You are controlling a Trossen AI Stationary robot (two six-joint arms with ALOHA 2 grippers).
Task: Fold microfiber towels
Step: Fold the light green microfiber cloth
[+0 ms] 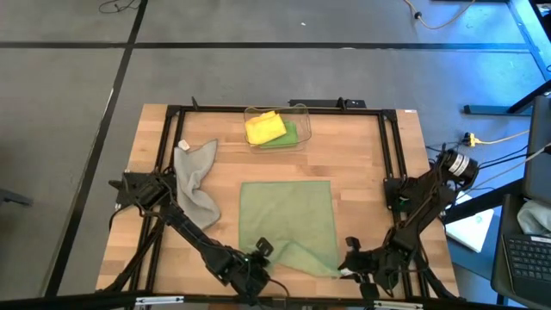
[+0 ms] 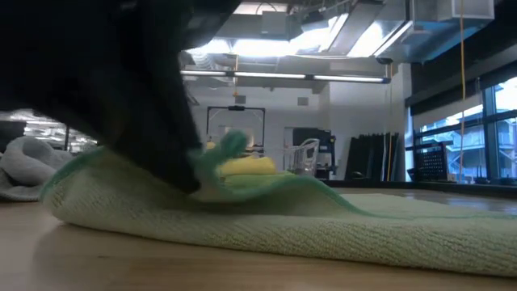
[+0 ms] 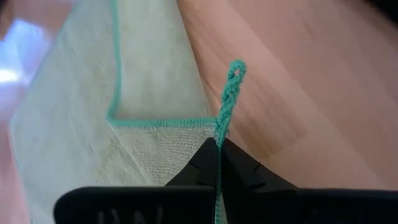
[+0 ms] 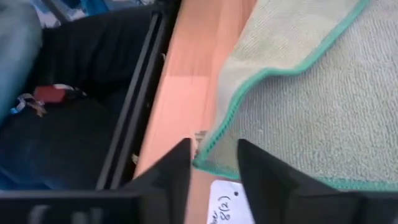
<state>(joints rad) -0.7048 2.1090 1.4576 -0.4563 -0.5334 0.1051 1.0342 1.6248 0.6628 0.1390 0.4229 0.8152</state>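
A pale sage green towel (image 1: pixel 288 220) lies spread flat at the table's middle, with a teal hem. My left gripper (image 3: pixel 219 144) is at the towel's near left corner and is shut on it. My right gripper (image 4: pixel 214 155) is at the near right corner (image 4: pixel 208 163), open, one finger on each side of the hem; a white label (image 4: pixel 227 202) lies just beside it. A grey towel (image 1: pixel 196 181) lies crumpled at the left. A yellow towel (image 1: pixel 263 127) and a bright green one (image 1: pixel 288 136) sit in a clear bin (image 1: pixel 301 110) at the far middle. My left gripper pinches the sage towel's teal hem (image 3: pixel 225 121) at the near left corner between its two shut fingers. A short length of hem (image 3: pixel 234 74) stands up past the fingertips. The fingers slant down from the near left. The corner (image 2: pixel 229 145) is raised a little; the rest of the towel lies on the table.
Black frame rails (image 1: pixel 392 146) run along the table's left, right and far sides. Bare wood (image 1: pixel 362 164) shows between the sage towel and the right rail, and between the towel and the bin.
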